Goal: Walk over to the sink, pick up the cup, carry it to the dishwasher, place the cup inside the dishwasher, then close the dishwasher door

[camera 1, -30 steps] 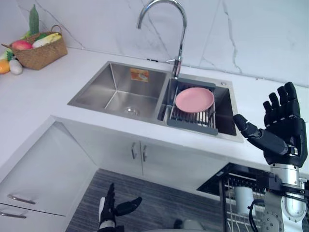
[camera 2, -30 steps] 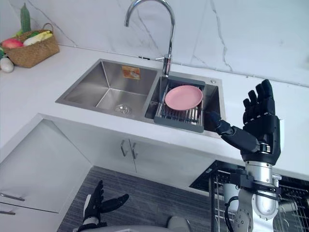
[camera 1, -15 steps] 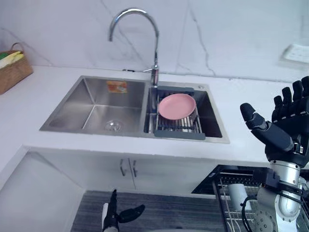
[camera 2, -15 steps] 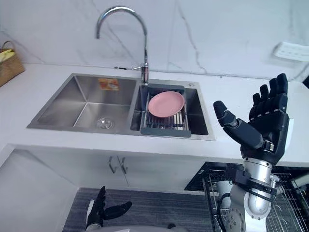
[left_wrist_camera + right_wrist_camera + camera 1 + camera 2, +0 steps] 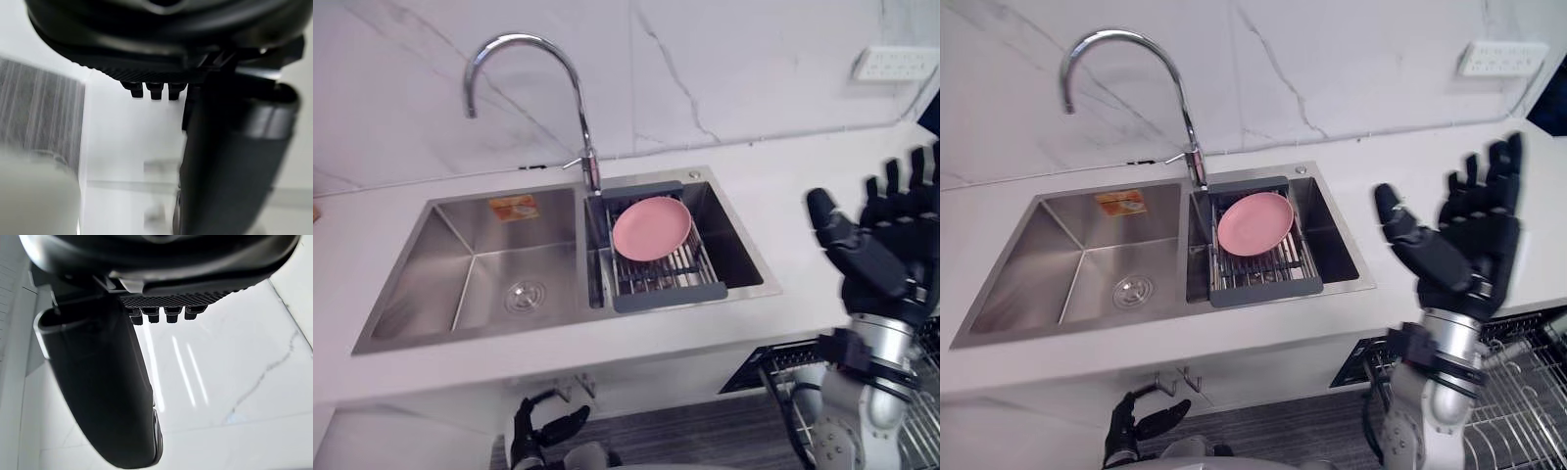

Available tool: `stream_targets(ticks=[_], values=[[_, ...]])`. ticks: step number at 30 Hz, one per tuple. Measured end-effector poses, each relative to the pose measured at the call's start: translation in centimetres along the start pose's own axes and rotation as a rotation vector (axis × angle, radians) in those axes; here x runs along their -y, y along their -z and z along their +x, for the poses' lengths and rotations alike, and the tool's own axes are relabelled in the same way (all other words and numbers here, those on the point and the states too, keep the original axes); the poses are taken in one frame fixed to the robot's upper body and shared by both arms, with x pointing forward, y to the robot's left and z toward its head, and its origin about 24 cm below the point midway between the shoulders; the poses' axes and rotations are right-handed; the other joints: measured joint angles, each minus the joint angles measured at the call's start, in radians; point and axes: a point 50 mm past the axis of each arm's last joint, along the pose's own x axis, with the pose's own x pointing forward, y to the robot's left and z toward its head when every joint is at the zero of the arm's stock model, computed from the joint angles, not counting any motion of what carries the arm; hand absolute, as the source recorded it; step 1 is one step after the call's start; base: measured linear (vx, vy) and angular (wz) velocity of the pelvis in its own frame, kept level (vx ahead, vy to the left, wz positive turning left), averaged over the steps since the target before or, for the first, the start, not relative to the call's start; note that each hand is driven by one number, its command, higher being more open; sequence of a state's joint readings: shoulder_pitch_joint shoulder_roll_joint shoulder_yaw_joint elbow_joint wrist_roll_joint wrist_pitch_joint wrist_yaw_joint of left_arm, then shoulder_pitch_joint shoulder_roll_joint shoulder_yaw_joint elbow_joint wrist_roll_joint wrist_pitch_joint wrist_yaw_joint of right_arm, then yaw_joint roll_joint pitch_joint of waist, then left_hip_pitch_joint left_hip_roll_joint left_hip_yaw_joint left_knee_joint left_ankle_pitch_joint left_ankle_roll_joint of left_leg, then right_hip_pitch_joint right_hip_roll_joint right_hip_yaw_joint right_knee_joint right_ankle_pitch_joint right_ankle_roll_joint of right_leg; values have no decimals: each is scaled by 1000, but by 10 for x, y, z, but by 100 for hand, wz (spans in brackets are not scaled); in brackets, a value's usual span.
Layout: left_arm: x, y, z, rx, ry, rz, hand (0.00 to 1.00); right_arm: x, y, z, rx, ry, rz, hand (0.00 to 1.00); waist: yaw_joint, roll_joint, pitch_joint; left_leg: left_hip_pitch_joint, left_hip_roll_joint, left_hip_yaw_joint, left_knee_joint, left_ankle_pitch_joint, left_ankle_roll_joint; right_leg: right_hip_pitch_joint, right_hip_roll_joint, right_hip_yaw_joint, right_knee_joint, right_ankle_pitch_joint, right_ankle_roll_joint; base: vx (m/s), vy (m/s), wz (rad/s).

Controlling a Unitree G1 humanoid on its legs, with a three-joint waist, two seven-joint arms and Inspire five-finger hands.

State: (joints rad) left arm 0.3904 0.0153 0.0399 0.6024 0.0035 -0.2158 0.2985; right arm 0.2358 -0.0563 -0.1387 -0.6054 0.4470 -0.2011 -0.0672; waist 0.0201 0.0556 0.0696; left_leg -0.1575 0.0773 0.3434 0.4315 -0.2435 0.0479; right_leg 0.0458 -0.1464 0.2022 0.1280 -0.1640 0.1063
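- Right hand (image 5: 1469, 245) is raised to the right of the sink (image 5: 460, 264), palm turned toward the basins, fingers spread and upright, thumb out, holding nothing. I read that as a pose readied for a reach, not a grasp.
- Left hand (image 5: 1141, 426) hangs low in front of the sink, by the cabinet doors, fingers loosely relaxed and empty. It looks parked out of the way.
- Below my right arm, right of the sink, the dishwasher rack (image 5: 1518, 377) stands pulled out, so the drop-off spot is open for loading.
- Inside the sink's right basin a grey drain rack (image 5: 666, 279) spans the walls, and a pink plate (image 5: 651, 227) lies on it, probably left there to drip.
- Behind the sink the faucet (image 5: 590, 166) arches over the left basin, which is bare down to its drain.
- Around the sink the table (image 5: 783, 166) is plain white.
- As for the cup, neither hand has it, and I cannot tell where it sits; I would look around the sink before committing to a reach.
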Motion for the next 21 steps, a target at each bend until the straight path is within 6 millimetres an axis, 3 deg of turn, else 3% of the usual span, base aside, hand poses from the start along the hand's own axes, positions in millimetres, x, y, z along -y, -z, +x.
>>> stream_targets(ticks=[1, 2, 4, 5, 6, 7, 8, 9, 10, 13, 18, 21], values=[[-5, 6, -4, -5, 19, 65, 100, -1, 1, 1, -1, -9, 0, 100, 11, -10, -3, 24, -16, 12, -23, -4, 7, 1, -13, -11, 5, 20, 29, 217, 117, -23], [-5, 9, -5, -10, 33, 79, 100, 0, 1, 2, 0, -10, -1, 100, 12, -14, -4, 37, -23, 13, -39, -6, 8, 4, -15, -10, 12, 25, 37, 219, 92, -27], [-10, 17, -9, -43, 30, 98, 100, -2, 6, 6, -5, -21, 9, 100, 19, -23, 4, 102, -27, 39, -104, -4, 6, -99, -5, -43, 255, -4, 135, 144, 47, -33], [-14, 22, -12, -57, 24, 109, 100, -4, 10, 7, -18, -36, 20, 100, 18, -23, 5, 136, -28, 56, -124, -4, 6, -177, -10, -71, 410, -3, 160, 116, 26, -36], [-20, 29, -17, -86, 18, 127, 100, -5, 20, 6, -56, -58, 27, 100, 12, -33, 8, 183, -31, 69, -151, -2, 5, -238, -28, -129, 560, -1, 155, 136, 40, -24], [-22, 35, -19, -110, 8, 131, 100, -4, 28, 4, -91, -73, 26, 100, 11, -42, 3, 212, -35, 72, -169, -2, 4, -263, -71, -231, 584, -16, 110, 153, 36, -8], [-23, 36, -19, -115, -2, 125, 100, -5, 31, 4, -102, -82, 28, 100, 13, -45, 1, 220, -37, 70, -173, -2, 4, -269, -85, -268, 560, -17, 83, 148, -1, 9], [-26, 35, -18, -116, -19, 124, 100, -8, 35, 4, -116, -107, 39, 100, 15, -60, 0, 224, -43, 61, -171, -2, 2, -279, -94, -311, 465, 14, 32, 147, -38, 16], [-29, 34, -17, -111, -22, 132, 100, -10, 36, 4, -120, -119, 45, 100, 15, -74, -1, 221, -51, 52, -167, -1, 0, -278, -93, -325, 398, 82, 1, 176, -82, 26], [-31, 32, -13, -109, -20, 146, 100, -8, 38, 12, -125, -177, 1, 100, 16, -78, -4, 208, -49, -18, -181, 3, -18, -180, -72, -387, 210, 87, 5, 88, -87, 22], [-30, 34, -10, -117, -5, 160, 100, 0, 33, 26, -86, -184, -47, 100, 18, -80, -13, 214, -44, -26, -204, 14, -17, -36, -26, -417, -111, 248, 18, -19, 34, -2], [-33, 36, -8, -122, -14, 163, 100, -1, 33, 26, -87, -199, -45, 100, 19, -88, -21, 210, -62, 3, -223, 18, -10, -26, -37, -403, -170, 288, 16, -71, 80, -20]])
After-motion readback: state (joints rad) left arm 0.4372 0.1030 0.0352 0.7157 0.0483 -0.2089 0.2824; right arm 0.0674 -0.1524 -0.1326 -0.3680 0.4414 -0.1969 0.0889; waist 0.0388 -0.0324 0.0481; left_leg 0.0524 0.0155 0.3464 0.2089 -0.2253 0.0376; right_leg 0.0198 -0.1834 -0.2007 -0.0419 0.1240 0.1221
